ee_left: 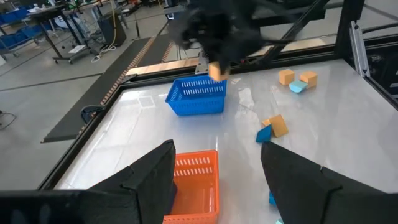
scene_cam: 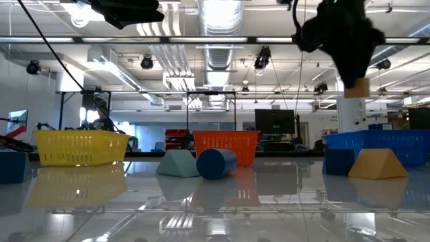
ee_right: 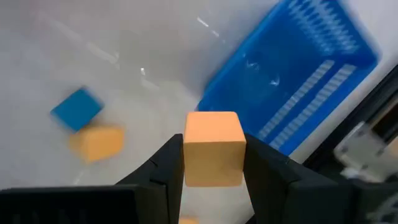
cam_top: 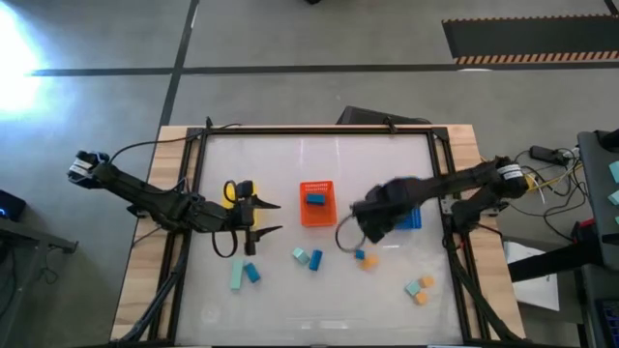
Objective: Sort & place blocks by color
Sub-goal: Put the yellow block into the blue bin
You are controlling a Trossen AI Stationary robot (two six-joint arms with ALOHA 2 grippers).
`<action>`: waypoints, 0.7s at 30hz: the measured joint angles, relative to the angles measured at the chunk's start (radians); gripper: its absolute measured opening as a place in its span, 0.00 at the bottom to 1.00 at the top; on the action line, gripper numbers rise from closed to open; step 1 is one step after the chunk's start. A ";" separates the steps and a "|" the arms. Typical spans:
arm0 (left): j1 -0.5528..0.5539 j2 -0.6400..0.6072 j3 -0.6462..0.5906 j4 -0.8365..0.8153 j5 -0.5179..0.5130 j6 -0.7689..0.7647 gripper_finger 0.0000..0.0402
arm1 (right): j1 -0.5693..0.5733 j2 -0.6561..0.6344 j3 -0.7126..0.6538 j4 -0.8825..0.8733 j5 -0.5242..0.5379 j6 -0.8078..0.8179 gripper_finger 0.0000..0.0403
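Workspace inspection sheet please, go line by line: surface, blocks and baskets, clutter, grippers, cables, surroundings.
Surface: glossy white table in a wooden frame.
Job's things: yellow basket, orange basket holding a blue block, blue basket; loose teal, blue and orange blocks lie along the table's near half.
Clutter: nothing seen.
Grippers: right gripper is shut on an orange cube, raised beside the blue basket; left gripper is open and empty, between the yellow and orange baskets.
Cables: a loop hangs under the right arm.
Surroundings: workshop room, concrete floor, striped mat.
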 joint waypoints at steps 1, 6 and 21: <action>0.000 0.000 0.000 0.000 0.000 0.000 0.55 | -0.037 -0.007 -0.010 0.001 0.011 -0.041 0.30; 0.000 0.000 0.000 0.000 0.000 0.000 0.55 | -0.211 -0.025 -0.080 0.005 0.050 -0.204 0.30; 0.000 0.000 0.000 -0.001 0.000 0.000 0.55 | -0.416 -0.068 -0.408 0.266 0.000 -0.371 0.31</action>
